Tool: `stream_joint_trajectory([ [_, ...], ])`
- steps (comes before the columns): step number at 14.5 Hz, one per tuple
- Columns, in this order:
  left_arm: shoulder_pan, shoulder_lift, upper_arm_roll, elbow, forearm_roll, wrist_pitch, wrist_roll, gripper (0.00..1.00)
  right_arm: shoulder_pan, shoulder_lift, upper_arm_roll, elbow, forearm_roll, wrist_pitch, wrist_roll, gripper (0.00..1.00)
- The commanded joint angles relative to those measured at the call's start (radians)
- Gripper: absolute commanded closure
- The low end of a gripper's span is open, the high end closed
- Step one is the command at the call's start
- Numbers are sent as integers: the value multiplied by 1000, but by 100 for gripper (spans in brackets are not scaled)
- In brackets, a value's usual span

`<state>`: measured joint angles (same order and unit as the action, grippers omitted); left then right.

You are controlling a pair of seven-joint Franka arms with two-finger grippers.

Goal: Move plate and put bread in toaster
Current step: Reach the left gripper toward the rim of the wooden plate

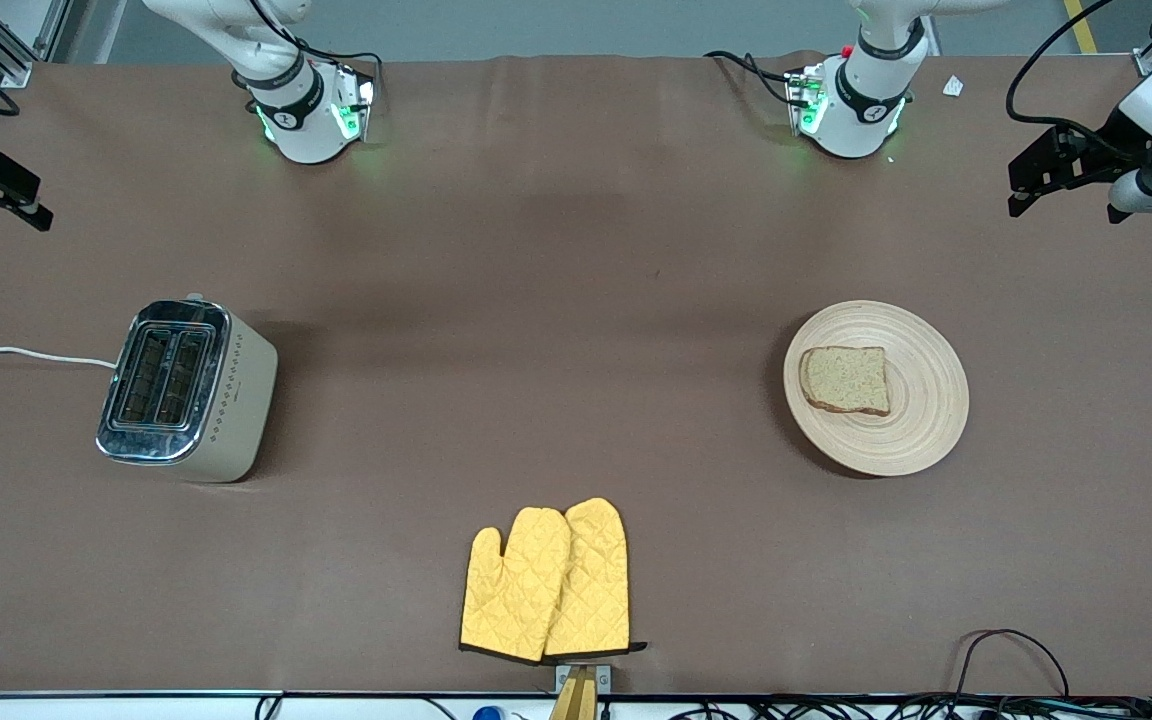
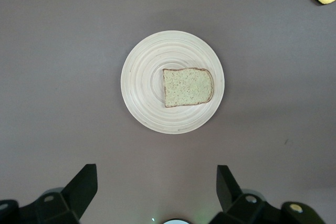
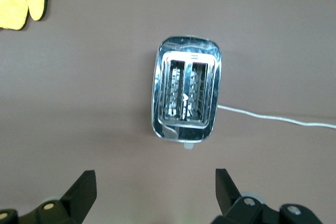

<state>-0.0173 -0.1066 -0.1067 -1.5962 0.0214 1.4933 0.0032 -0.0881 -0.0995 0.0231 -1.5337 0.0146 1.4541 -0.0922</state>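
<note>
**Bread and toaster sit at different ends of the table, one arm high over each**

I start with the table (image 1: 576,250), a wide brown surface with both arms drawn up and back, neither touching anything.

The toaster (image 1: 188,388) stands toward the right arm's end, chrome top up, both slots empty, its white cord (image 1: 21,352) trailing off the table edge. In the right wrist view the slots run lengthwise away from the camera, so the toaster's long axis points roughly along my line of approach from that arm.

The plate (image 1: 876,387) lies toward the left arm's end, well apart from the toaster. My left gripper (image 2: 157,192) hangs high above the table with the plate out ahead of its fingertips, fingers spread wide with nothing between them. The right gripper (image 3: 156,192) hangs the same way near the toaster, fingers likewise apart and empty.

A pair of yellow oven mitts (image 1: 548,582) lies nearer the front camera than either, about midway between them.

The bread (image 1: 846,380) lies flat on the plate, off-centre toward the toaster's end, its rounded top edge pointing the same way.

My judgement: the left arm is plainly the nearer one to plate and bread, so it should lead, carrying the plate toward the toaster's end.
</note>
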Motion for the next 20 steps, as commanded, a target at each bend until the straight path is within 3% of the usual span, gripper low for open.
stream_joint_trajectory([
  [1, 0, 8, 7, 24, -12, -2, 8, 0, -9, -20, 17, 6, -21, -49, 76, 0],
  [7, 32, 76, 13, 85, -18, 5, 17, 0, -6, -16, 18, -6, -24, -2, 80, 0],
  [10, 149, 128, 15, 53, -160, 83, 18, 0, -5, -16, 18, -14, -24, -3, 80, 0],
  [12, 204, 163, 15, -3, -241, 161, 26, 0, -7, -16, 18, -22, -22, 8, 81, 0],
  [17, 215, 183, 15, -207, -290, 445, 27, 0, 28, -16, 18, -40, -21, 12, 88, 0],
  [20, 272, 237, 15, -246, -443, 475, 98, 0, 28, -16, 18, -42, -21, 12, 86, 0],
])
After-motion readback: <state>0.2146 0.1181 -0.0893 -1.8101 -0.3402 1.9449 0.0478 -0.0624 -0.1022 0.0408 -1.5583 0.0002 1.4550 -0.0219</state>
